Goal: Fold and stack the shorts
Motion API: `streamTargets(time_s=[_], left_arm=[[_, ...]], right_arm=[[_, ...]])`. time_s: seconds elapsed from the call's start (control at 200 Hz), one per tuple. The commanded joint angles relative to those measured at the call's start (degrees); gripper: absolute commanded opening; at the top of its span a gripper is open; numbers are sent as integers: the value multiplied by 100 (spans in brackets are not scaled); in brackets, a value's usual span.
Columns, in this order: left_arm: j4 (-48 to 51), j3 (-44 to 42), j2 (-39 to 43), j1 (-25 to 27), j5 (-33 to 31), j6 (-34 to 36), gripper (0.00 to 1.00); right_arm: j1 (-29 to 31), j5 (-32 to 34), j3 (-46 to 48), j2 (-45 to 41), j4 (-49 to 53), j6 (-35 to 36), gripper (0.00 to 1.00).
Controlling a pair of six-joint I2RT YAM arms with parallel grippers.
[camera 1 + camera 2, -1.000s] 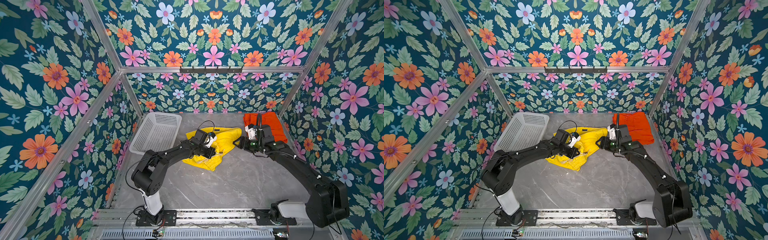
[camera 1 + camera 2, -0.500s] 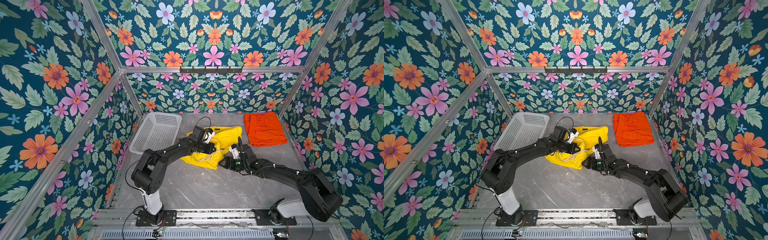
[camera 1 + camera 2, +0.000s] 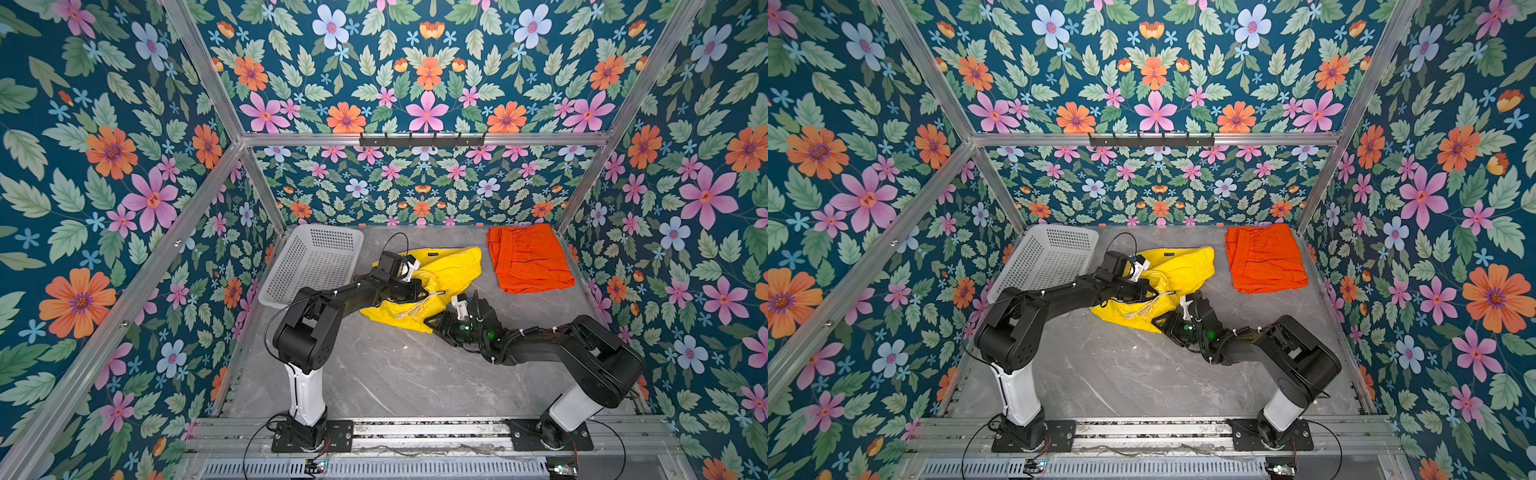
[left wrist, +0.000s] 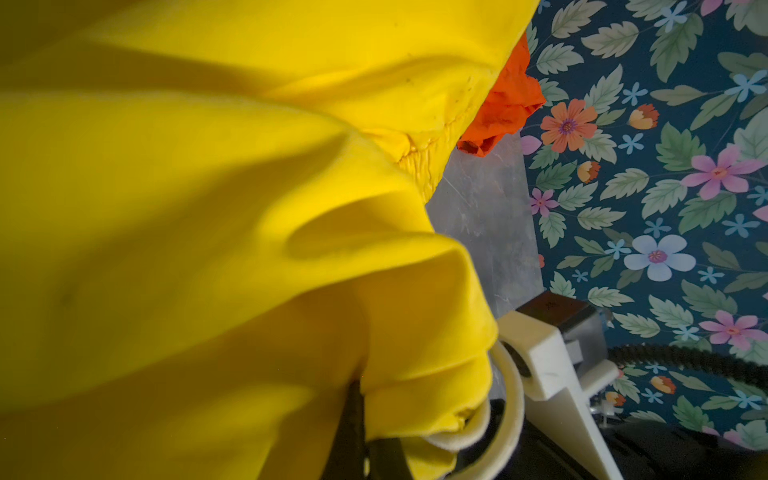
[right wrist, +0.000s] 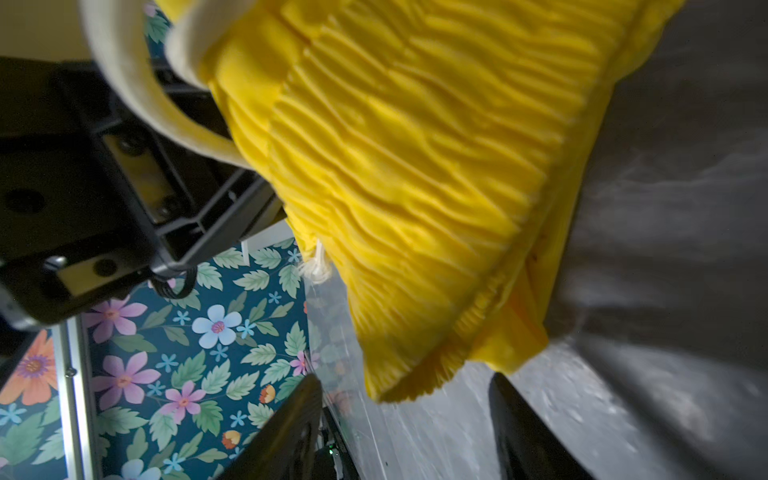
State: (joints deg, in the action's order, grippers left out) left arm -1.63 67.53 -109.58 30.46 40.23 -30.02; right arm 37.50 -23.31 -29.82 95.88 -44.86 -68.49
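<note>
Left arm: stretched low; your left end effector pinches yellow shorts on the bench.
Right arm: low; right end effector spread beside ribbed waistband.
Orange shorts: folded, far right.

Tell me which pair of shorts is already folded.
The orange shorts, lying flat and squared off by the back right corner. The yellow shorts are bunched up, pinched in the left gripper.
</note>
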Motion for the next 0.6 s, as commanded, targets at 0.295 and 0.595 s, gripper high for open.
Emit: streamTargets(time_s=[0.295,0.595], left_arm=[[-160,2,31,-84,152,-185,0],[-134,-72,121,-93,108,-171,0]], right_arm=[[53,422,-124,970,-1726,-1049,54],[135,692,-64,361,-965,-733,52]])
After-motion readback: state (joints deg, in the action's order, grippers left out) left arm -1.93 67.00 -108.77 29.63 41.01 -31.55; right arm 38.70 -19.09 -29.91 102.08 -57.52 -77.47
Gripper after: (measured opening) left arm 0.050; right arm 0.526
